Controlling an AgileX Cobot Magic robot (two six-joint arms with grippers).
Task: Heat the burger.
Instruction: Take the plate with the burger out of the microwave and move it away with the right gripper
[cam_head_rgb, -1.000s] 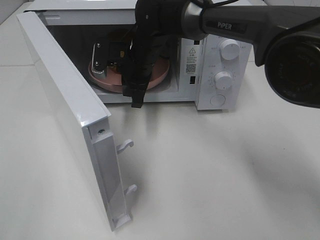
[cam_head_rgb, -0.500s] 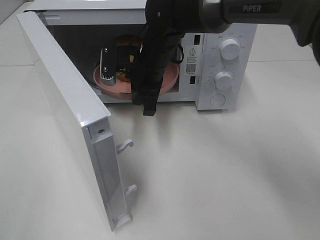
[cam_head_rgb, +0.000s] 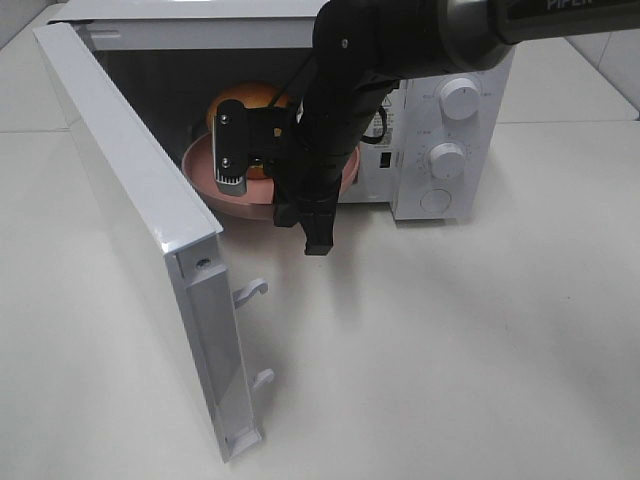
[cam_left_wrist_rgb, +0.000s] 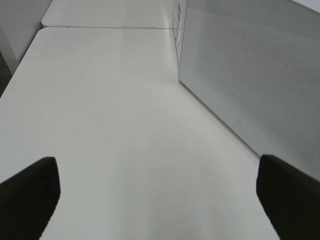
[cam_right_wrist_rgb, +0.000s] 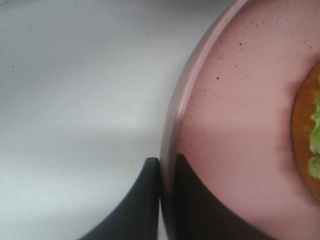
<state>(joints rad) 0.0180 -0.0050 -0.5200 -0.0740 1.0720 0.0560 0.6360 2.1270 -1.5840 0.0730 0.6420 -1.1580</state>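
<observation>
The burger (cam_head_rgb: 247, 103), an orange bun with green lettuce, lies on a pink plate (cam_head_rgb: 203, 165) in the mouth of the open white microwave (cam_head_rgb: 455, 60). My right gripper (cam_head_rgb: 232, 180) reaches into the opening from the right and is shut on the plate's rim. In the right wrist view its two dark fingers (cam_right_wrist_rgb: 145, 205) pinch the pink rim (cam_right_wrist_rgb: 172, 125), and the burger's edge (cam_right_wrist_rgb: 306, 125) shows beside them. My left gripper (cam_left_wrist_rgb: 160, 195) is open and empty over bare table, next to the microwave door (cam_left_wrist_rgb: 250, 75). It is out of sight in the exterior high view.
The microwave door (cam_head_rgb: 130, 220) stands wide open on the left, with two latch hooks (cam_head_rgb: 250, 292) on its edge. The control panel with two knobs (cam_head_rgb: 459, 98) is to the right of the cavity. The white table (cam_head_rgb: 450, 350) lies in front.
My right arm and gripper have shifted right and toward the front of the opening, still holding the plate. The burger has come into sight behind the gripper.
</observation>
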